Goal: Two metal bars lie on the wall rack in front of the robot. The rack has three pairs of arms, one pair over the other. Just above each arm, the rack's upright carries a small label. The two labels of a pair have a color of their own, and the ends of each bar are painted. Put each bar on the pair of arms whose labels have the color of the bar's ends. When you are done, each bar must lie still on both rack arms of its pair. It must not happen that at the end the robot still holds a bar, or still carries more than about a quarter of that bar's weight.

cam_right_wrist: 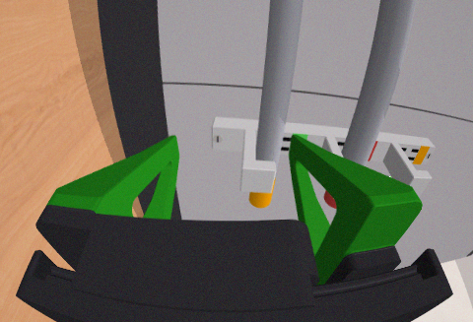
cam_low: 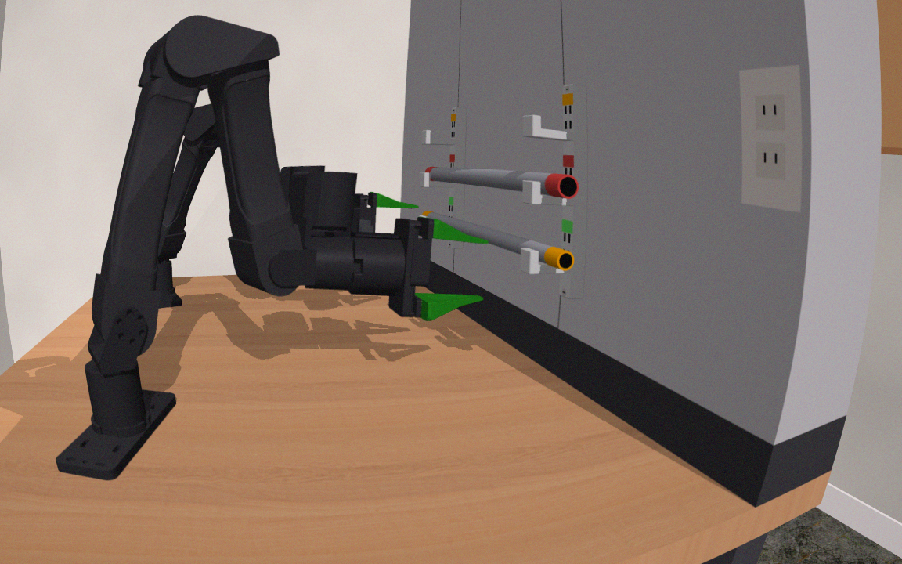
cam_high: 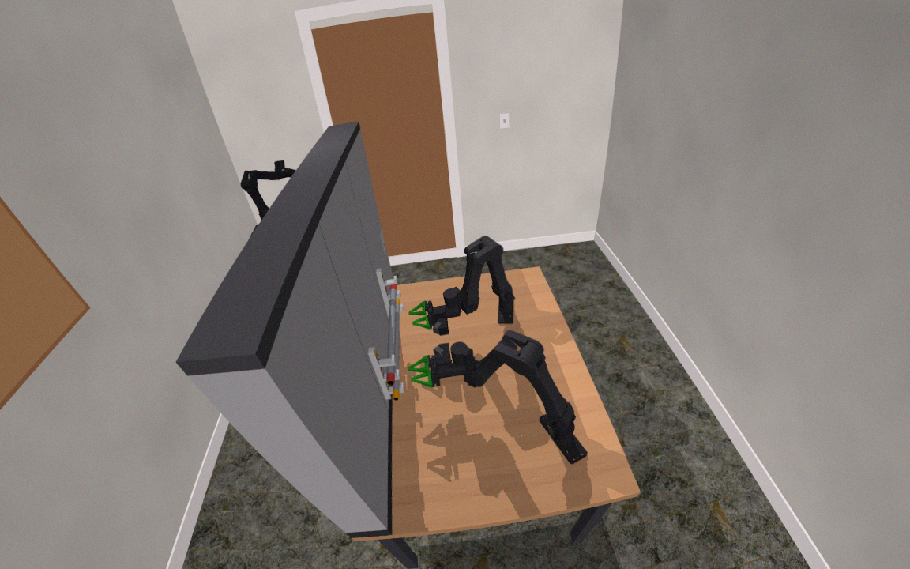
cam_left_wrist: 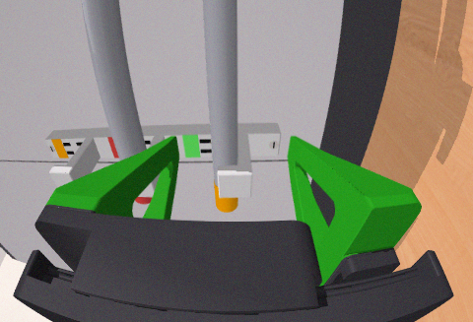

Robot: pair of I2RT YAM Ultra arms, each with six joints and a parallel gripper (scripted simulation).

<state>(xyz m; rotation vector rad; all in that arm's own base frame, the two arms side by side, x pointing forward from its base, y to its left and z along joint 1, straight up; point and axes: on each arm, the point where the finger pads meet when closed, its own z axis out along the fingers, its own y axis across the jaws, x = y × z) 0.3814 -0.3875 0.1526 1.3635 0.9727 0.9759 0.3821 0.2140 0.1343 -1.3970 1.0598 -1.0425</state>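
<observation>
The red-ended bar [cam_high: 390, 379] [cam_low: 482, 176] [cam_left_wrist: 103, 41] [cam_right_wrist: 384, 66] lies on the middle rack arms, under the red labels [cam_low: 568, 160]. The orange-ended bar [cam_high: 396, 394] [cam_low: 503, 235] [cam_left_wrist: 221, 66] [cam_right_wrist: 282, 66] lies on the lowest arms, under the green labels [cam_low: 567, 226] [cam_left_wrist: 191, 146]. The top arms [cam_low: 532, 126], under the orange labels [cam_low: 567, 99] [cam_left_wrist: 59, 148] [cam_right_wrist: 421, 155], are bare. My left gripper [cam_high: 411, 372] [cam_left_wrist: 233, 146] and right gripper [cam_high: 411, 318] [cam_low: 484, 270] [cam_right_wrist: 234, 139] are open, pointing at the wall, in front of the orange-ended bar. In both wrist views it shows between the fingers, nearer one finger in the right.
The grey wall panel [cam_high: 345, 283] [cam_low: 665, 210] stands on the wooden table [cam_high: 515, 487] [cam_low: 370, 456], with a dark strip [cam_low: 615, 392] [cam_left_wrist: 370, 41] [cam_right_wrist: 130, 41] along its foot. The rack uprights and white hooks stand out from the panel beside the bars. The two grippers are side by side.
</observation>
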